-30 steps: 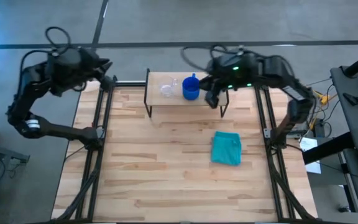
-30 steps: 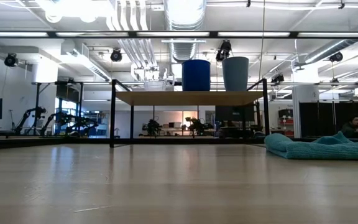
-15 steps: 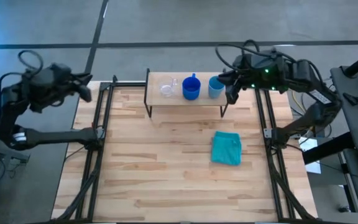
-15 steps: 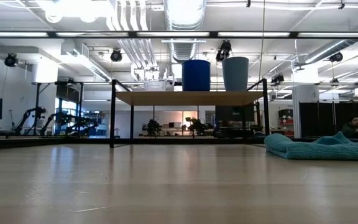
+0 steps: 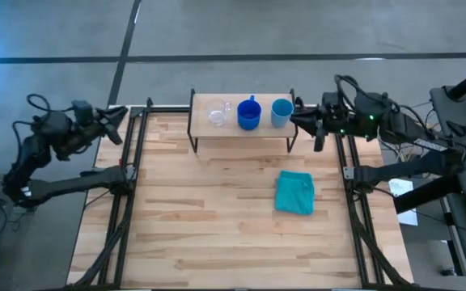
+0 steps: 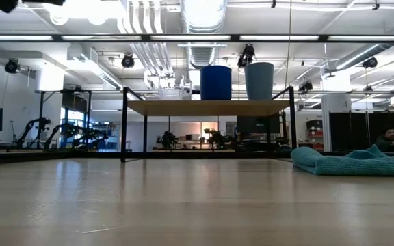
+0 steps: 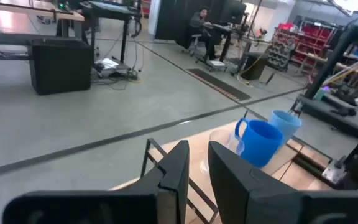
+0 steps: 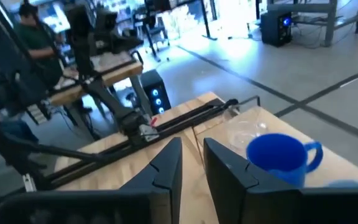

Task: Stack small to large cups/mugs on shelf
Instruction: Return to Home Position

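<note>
Three vessels stand in a row on the shelf [image 5: 241, 121], each on its base: the clear cup [image 5: 218, 114], the deep blue mug [image 5: 249, 115] and the light blue cup [image 5: 281, 112]. The low view shows them upright on the shelf [image 6: 207, 107]: clear cup [image 6: 170, 93], blue mug [image 6: 215, 83], light blue cup [image 6: 259, 80]. My right gripper [image 5: 302, 120] [image 8: 192, 158] is slightly open, just off the shelf's right end, touching nothing. My left gripper [image 5: 118, 117] [image 7: 197, 165] is shut over the table's far left corner.
A teal folded cloth [image 5: 294, 192] [image 6: 351, 162] lies on the tabletop right of centre, nearer than the shelf. Black frame rails [image 5: 128, 170] run along both sides of the table. A person [image 6: 388, 139] sits in the room beyond.
My right gripper has drawn back from over the shelf's right end toward the table's right edge, uncovering the light blue cup, which stays standing on the shelf. My left arm has moved left and nearer, its fingers now over the table's far left corner, and sunk lower.
</note>
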`<state>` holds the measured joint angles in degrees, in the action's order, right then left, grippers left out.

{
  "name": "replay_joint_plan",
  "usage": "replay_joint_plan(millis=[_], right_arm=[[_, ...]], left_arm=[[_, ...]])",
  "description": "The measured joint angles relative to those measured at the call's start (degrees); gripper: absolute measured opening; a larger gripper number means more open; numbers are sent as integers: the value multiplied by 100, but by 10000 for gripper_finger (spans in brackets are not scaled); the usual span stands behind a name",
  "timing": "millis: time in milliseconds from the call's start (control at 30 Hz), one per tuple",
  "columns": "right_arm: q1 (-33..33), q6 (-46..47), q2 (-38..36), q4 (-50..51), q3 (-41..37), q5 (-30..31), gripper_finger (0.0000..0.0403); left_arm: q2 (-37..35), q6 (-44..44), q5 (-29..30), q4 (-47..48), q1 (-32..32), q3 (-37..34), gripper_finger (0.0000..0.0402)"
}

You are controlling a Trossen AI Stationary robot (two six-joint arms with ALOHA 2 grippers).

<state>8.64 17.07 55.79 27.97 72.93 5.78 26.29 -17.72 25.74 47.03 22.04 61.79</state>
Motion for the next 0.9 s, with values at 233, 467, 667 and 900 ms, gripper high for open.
replay_joint_plan(millis=[233, 467, 667, 900], right_arm=[[-2, -35, -1134, -1111, -1729, -481, 61], [0, 102, -2483, -1860, -3233, -474, 62], [0, 139, -3776, -1995, -4048, -487, 60], [-1, 138, -4977, -1981, -4809, -1033, 65]], left_arm=[[-360, 200, -2, -1324, -1, -1256, 47], [-979, 194, -537, -2257, -2, -2352, 47], [-1737, 200, -930, -2484, 0, -2941, 47], [-2479, -110, -962, -2725, 0, -3591, 47]])
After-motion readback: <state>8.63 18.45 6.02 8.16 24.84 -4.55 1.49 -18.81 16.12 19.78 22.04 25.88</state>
